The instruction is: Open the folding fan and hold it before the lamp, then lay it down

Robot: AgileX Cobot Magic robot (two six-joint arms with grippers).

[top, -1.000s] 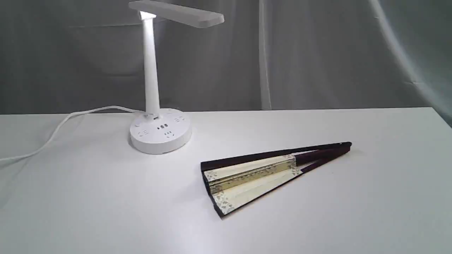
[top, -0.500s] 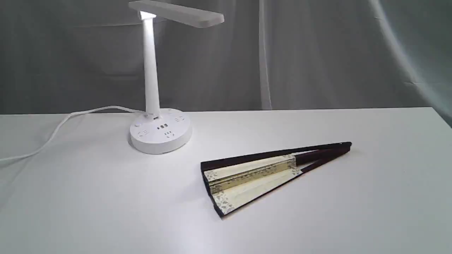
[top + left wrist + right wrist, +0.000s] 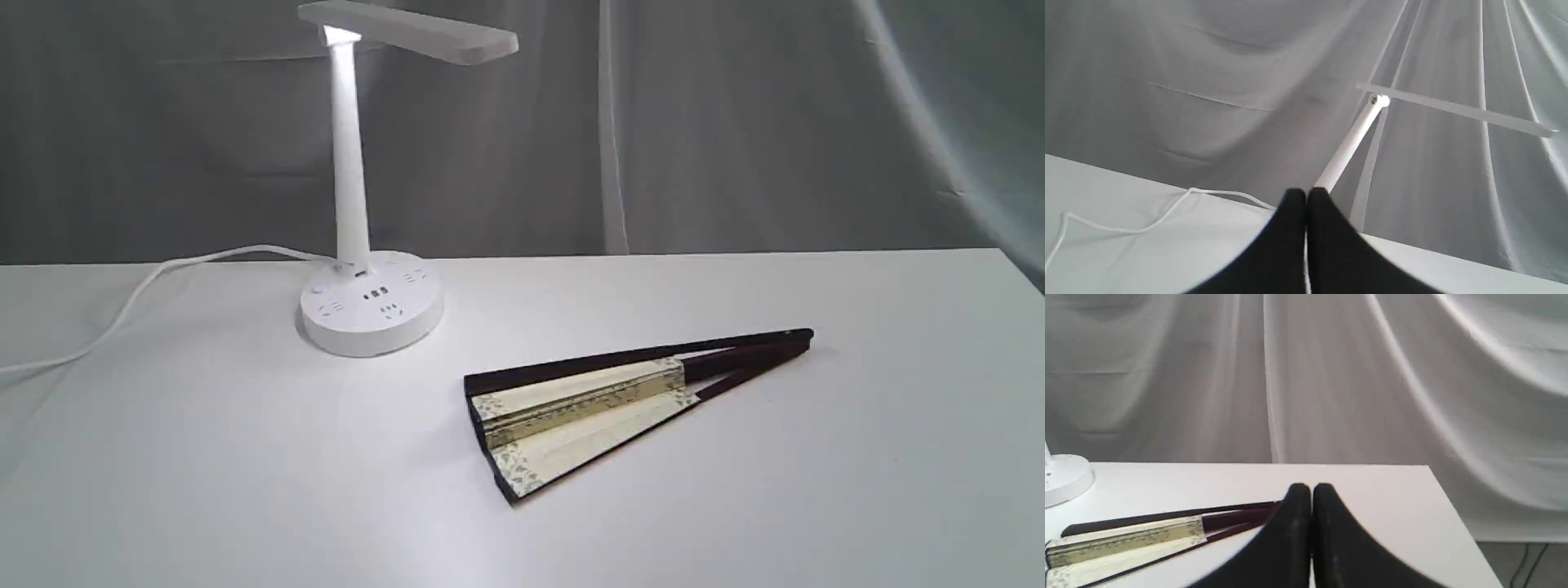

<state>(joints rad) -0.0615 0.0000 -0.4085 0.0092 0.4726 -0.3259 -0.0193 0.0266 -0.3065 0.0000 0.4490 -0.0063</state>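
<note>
The folding fan [image 3: 604,400] lies flat on the white table [image 3: 204,457], only slightly spread, cream pleats between dark purple-brown guards, pivot end to the right. The right wrist view shows the same fan [image 3: 1131,539], its rib end passing behind my right gripper [image 3: 1311,490], which is shut and empty. The white lamp [image 3: 353,204] stands lit at the back left, its flat head above the round socket base. My left gripper [image 3: 1306,195] is shut with nothing in it, and the lamp [image 3: 1347,147] stem rises just beyond it. Neither gripper appears in the exterior view.
The lamp's white cord [image 3: 139,298] trails left across the table; the cord [image 3: 1147,220] also shows in the left wrist view. Grey draped cloth [image 3: 735,122] hangs behind. The table's right edge [image 3: 1457,514] drops off beside the right gripper.
</note>
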